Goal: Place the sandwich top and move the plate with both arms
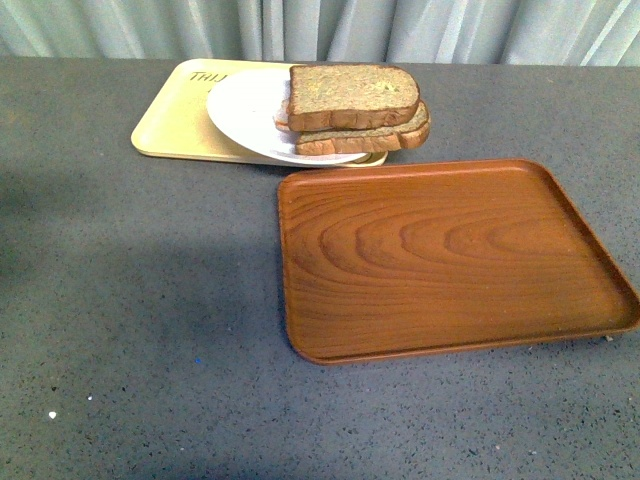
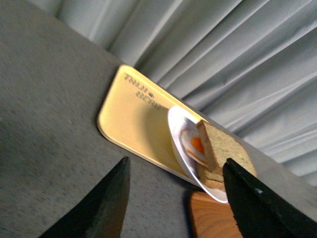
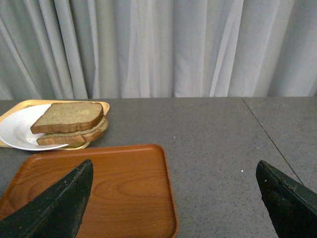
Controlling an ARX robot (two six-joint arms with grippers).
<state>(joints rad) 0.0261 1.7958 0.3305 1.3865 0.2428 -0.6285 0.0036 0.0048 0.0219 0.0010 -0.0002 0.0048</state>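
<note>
Front view showed the sandwich top (image 1: 352, 95) already stacked; both empty, wide-open grippers, left gripper (image 2: 176, 208) and right gripper (image 3: 173, 198), should grip the plate (image 1: 245, 110) ahead by opposite rims.

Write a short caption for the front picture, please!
Sandwich top stacked on the lower slice on a white plate, behind an empty brown tray.

This looks like a test room or lab, not a real kitchen. A long pale curtain (image 3: 163, 47) with many folds hangs right behind the table (image 1: 140, 330) and hides the whole back of the room. The table is flat, dark grey and speckled, like a work bench. The food things sit on a yellow tray (image 1: 175, 125) beside an empty brown wooden tray (image 1: 450, 255), laid out like a set-up. No stove, sink or cupboards show.
</note>
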